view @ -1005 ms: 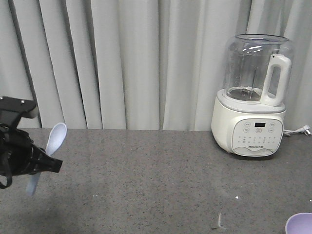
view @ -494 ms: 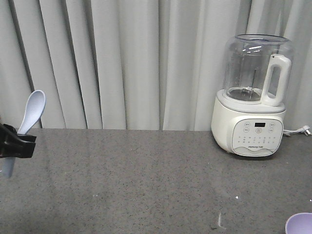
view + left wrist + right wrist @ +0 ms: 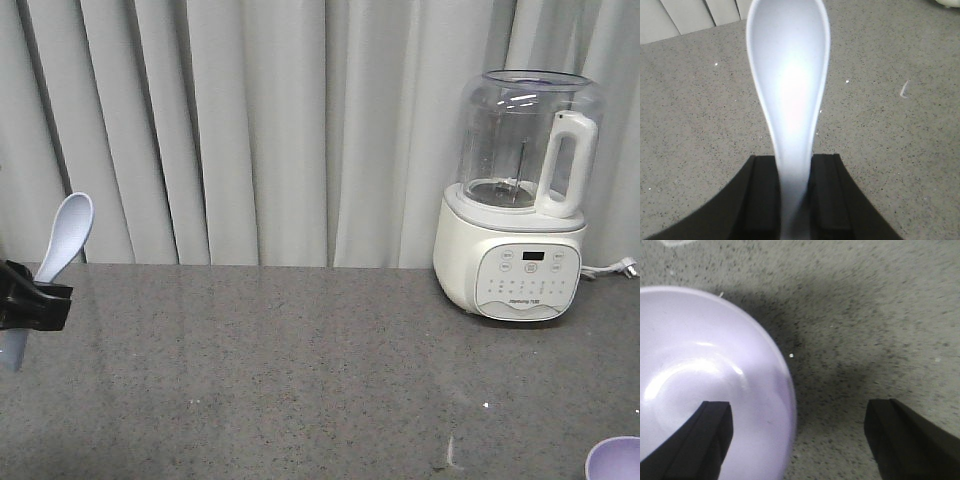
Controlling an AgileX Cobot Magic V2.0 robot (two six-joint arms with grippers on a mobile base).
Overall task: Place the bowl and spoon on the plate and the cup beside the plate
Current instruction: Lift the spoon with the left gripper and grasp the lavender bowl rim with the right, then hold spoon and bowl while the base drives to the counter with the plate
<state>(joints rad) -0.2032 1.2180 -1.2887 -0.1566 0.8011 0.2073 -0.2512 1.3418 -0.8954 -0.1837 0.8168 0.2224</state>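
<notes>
The pale blue spoon [image 3: 65, 232] is held in the air at the far left, scoop up and tilted right, above the grey table [image 3: 300, 370]. My left gripper [image 3: 35, 305] is shut on its handle. In the left wrist view the spoon [image 3: 790, 85] rises from between the black fingers [image 3: 762, 195] of the left gripper [image 3: 794, 167]. The lavender bowl [image 3: 615, 460] shows at the bottom right corner. In the right wrist view my right gripper [image 3: 797, 415] is open astride the rim of the bowl [image 3: 700, 380], one finger over its inside, the other over the table. The plate and the cup are out of view.
A white blender [image 3: 520, 250] with a clear jug stands at the back right of the table, its cable trailing right. Grey curtains [image 3: 250, 130] hang behind the table's far edge.
My left gripper carried the spoon left and upward over the past second, then sank slightly. The bowl has not moved.
</notes>
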